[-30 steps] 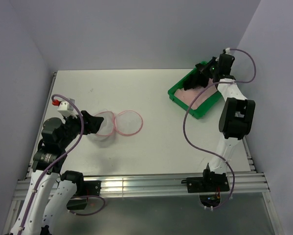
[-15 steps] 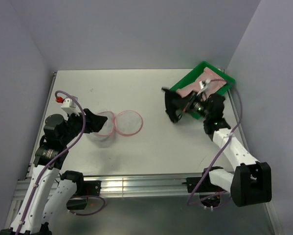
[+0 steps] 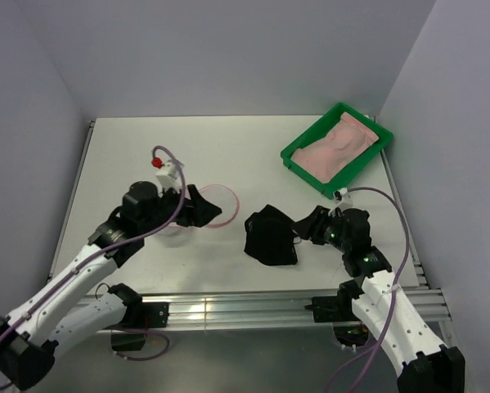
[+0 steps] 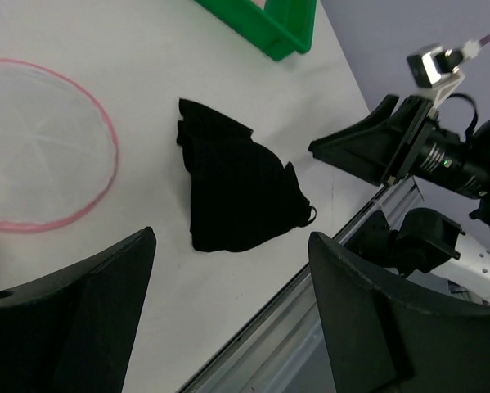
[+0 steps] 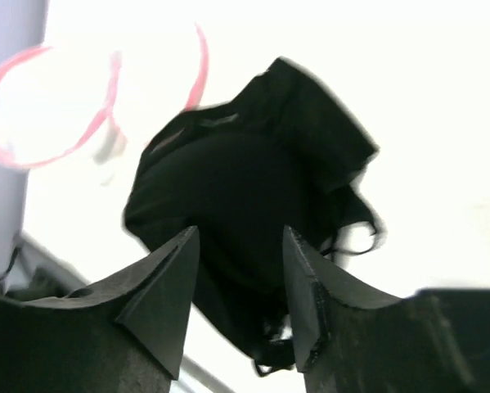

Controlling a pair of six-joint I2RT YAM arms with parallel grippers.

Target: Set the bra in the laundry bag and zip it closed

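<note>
Lying in a crumpled heap on the white table [image 3: 146,147], the black bra [image 3: 271,236] sits near the laundry bag [image 3: 222,202], clear of its pink rim and outside it, on the side of the bag that faces the right arm. The right gripper [image 3: 303,228] hangs low on the far side of the bra from the laundry bag, its jaws parted and holding nothing; the left wrist view shows bare table between it and the cloth. The left gripper [image 3: 197,210] hovers over the laundry bag's middle and the half nearer the bra, its jaws spread wide and empty, hiding part of the mesh. Well beyond the bra from the laundry bag, a green tray [image 3: 306,174] holds a pink garment [image 3: 339,143]
</note>
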